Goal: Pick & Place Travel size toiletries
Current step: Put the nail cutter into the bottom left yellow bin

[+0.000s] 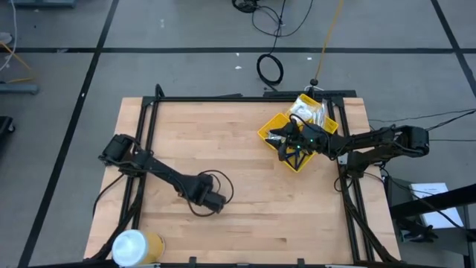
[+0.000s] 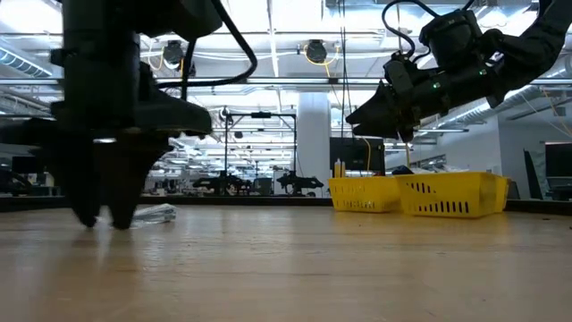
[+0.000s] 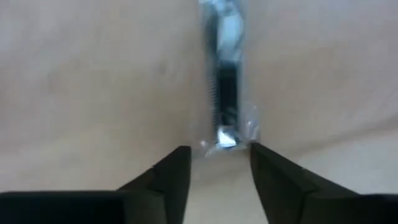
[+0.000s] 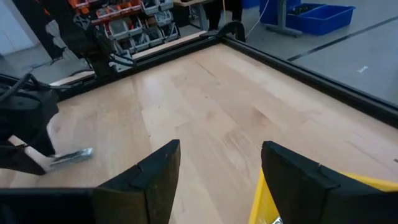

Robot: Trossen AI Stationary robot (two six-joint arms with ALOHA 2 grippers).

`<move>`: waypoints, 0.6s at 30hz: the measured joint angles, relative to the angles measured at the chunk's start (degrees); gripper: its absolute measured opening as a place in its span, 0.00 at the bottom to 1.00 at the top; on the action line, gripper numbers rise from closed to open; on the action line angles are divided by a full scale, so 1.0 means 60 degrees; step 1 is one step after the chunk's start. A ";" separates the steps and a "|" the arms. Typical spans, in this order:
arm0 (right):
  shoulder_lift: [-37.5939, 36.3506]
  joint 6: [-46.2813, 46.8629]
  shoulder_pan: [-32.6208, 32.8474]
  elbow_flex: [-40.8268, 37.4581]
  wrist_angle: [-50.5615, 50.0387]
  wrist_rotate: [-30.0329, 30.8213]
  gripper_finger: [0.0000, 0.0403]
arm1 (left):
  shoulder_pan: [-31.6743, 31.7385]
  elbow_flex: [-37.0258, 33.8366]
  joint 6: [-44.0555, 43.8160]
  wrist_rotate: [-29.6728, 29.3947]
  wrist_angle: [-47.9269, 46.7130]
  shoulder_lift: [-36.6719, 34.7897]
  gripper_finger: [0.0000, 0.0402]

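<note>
While the high view is looking straight down, the left gripper is sitting low over the bare wooden table in its front-middle part, its arm stretching in from the table's left edge. The packet it is working at is hidden beneath it in this view. The right gripper is hanging over the yellow bin at the table's back right, its arm reaching in from the right side. A white-and-yellow cylinder is lying at the front left corner.

In the low view, the left gripper is pointing straight down with its tips touching the tabletop, and a clear plastic packet is lying flat just beside them. The right gripper is hovering tilted above the yellow bin, well apart from the packet.

In the left wrist view, the clear packet is lying with its long axis running straight away from the gripper, a dark comb-like piece showing inside it. Its near end is sitting just beyond the two dark fingers, which are standing apart on either side of it without touching.

In the right wrist view, the right gripper's own fingers are standing apart with nothing between them. Far across the table, the packet is lying flat beside the left gripper.
</note>
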 joint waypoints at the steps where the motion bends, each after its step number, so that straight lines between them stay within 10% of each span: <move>1: 0.0000 0.0062 0.0000 0.0000 -0.0006 -0.0004 0.53 | 0.0041 0.0000 0.0073 -0.0218 0.0040 0.0004 0.39; 18: 0.0000 0.0110 0.0000 0.0000 -0.0015 0.0006 0.53 | 0.0158 0.0000 0.2757 -0.1964 0.0152 0.0029 0.28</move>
